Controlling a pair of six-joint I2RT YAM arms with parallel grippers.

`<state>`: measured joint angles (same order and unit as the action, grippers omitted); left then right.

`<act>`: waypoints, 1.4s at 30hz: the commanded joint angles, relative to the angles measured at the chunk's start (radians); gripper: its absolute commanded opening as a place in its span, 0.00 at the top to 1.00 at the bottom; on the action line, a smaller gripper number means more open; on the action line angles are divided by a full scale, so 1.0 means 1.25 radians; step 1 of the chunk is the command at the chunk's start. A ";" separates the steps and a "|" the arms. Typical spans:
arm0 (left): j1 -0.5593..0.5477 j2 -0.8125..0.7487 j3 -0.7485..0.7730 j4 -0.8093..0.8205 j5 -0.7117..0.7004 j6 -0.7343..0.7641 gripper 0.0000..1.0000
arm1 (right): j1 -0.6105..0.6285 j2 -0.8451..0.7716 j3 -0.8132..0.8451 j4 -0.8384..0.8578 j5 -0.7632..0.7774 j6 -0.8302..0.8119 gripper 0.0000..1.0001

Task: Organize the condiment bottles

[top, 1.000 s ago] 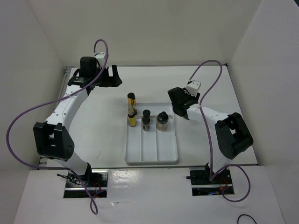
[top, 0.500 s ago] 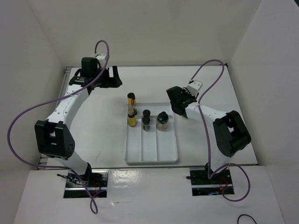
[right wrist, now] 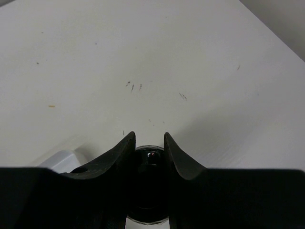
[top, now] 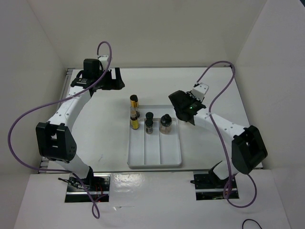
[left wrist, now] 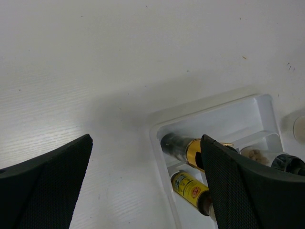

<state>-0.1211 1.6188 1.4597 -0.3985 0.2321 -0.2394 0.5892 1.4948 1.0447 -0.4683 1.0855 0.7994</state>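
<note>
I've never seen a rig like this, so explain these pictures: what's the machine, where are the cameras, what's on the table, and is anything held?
Two robot arms are bolted at the near edge of the table. One picture looks down from above; the other two come from a camera on each wrist, past its fingers. A white tray holds a slim yellow bottle in its left compartment, a gold-and-black one in the compartment behind, two small dark bottles in the middle, a clear jar on the right. The left gripper is open and empty. The right gripper is closed on a black-capped bottle; its contents are hidden.
</note>
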 commanded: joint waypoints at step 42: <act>0.004 -0.227 -0.111 0.016 -0.011 -0.020 0.00 | 0.438 -0.120 -0.135 0.038 -0.022 0.049 1.00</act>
<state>-0.1211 1.3636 1.3243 -0.3939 0.2245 -0.2653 1.1141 1.3186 0.8776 -0.4976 0.9489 0.7906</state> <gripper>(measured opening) 0.998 0.341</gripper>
